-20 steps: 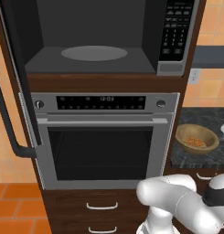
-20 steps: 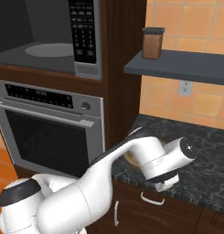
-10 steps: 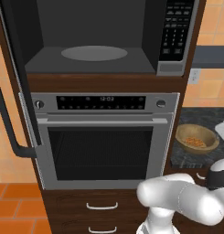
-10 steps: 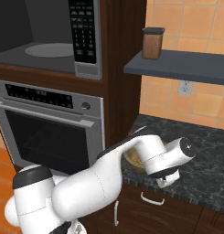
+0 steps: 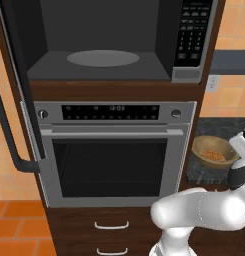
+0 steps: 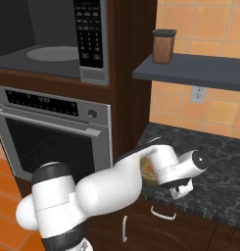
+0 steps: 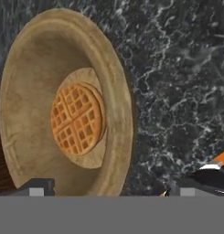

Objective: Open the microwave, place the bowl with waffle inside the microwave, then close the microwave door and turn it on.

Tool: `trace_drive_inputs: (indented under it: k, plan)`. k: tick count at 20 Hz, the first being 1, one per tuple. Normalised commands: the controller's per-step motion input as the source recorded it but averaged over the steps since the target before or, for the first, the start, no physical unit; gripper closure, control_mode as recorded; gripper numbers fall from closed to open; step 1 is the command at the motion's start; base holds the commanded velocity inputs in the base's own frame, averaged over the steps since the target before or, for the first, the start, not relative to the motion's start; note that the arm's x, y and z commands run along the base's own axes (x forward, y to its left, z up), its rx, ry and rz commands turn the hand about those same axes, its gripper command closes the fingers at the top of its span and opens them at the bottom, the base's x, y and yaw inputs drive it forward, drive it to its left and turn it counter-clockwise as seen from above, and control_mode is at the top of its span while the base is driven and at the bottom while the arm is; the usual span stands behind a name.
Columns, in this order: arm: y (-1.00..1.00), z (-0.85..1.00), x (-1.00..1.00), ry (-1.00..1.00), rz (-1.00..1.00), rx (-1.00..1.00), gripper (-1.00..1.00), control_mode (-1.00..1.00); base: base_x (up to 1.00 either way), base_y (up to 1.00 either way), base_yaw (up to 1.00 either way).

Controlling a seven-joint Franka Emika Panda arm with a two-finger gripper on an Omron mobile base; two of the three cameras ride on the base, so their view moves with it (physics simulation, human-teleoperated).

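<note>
My gripper (image 7: 106, 189), fingers spread wide over the round tan wooden bowl with waffle (image 7: 63, 119) at left of frame, could tip its rim if it closes off-centre.

From my remote station I look into a kitchen of dark wood cabinetry (image 6: 133, 59), where a steel wall oven (image 5: 114, 150) with two knobs sits above drawers (image 5: 111, 226) with pale handles. To the right, a black speckled stone counter (image 6: 224, 171) runs under an orange tiled wall (image 6: 204, 29) bearing a white outlet (image 6: 198, 94). A grey shelf (image 6: 190, 72) carries a brown canister (image 6: 163, 46). Orange floor tiles (image 5: 16, 230) lie at the near left.
</note>
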Motion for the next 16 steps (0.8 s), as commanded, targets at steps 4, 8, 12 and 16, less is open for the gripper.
trace_drive_inputs:
  k: [4, 8, 12, 16]
  plan:
    - [-0.1, -0.31, 0.31, 0.0, 0.0, 0.0, -1.0, -1.0, 0.0, 0.0, 0.0]
    - [0.0, -0.25, 0.31, 0.0, 0.0, -0.01, -1.0, -1.0, 0.0, 0.0, 0.0]
    - [0.0, -0.37, 0.28, 0.0, 0.0, -0.07, -1.0, -1.0, 0.0, 0.0, 0.0]
    - [0.0, -0.39, 0.15, 0.0, 0.0, -0.09, -1.0, -1.0, 0.0, 0.0, 0.0]
